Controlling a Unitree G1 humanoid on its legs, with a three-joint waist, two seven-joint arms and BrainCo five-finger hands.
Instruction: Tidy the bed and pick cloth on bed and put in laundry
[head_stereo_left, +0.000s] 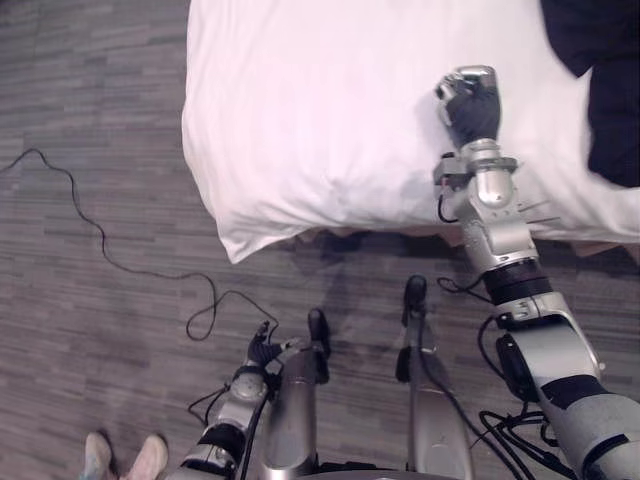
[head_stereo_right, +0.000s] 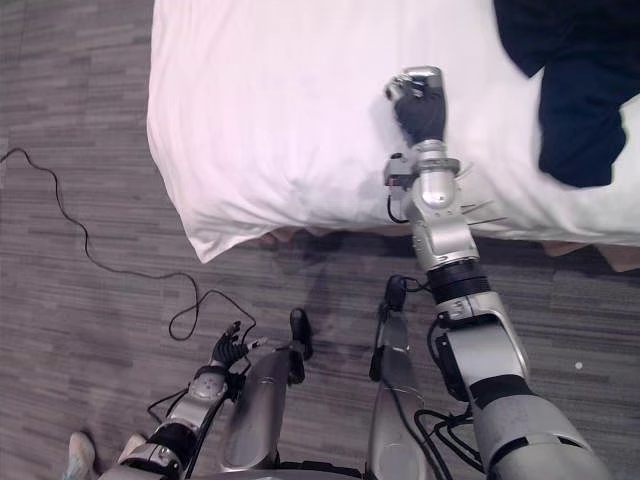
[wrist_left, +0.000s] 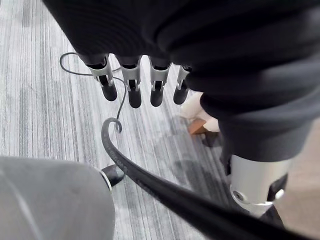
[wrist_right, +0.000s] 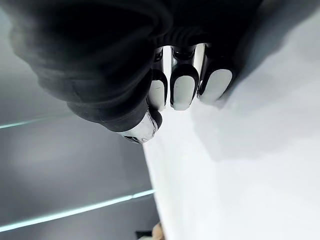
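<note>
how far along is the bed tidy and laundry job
Early. The white cover lies fairly smooth. The right hand, fingers curled, is over it holding nothing; the left hand hangs open near the floor. The dark cloth lies on the cover, not yet picked up.
</note>
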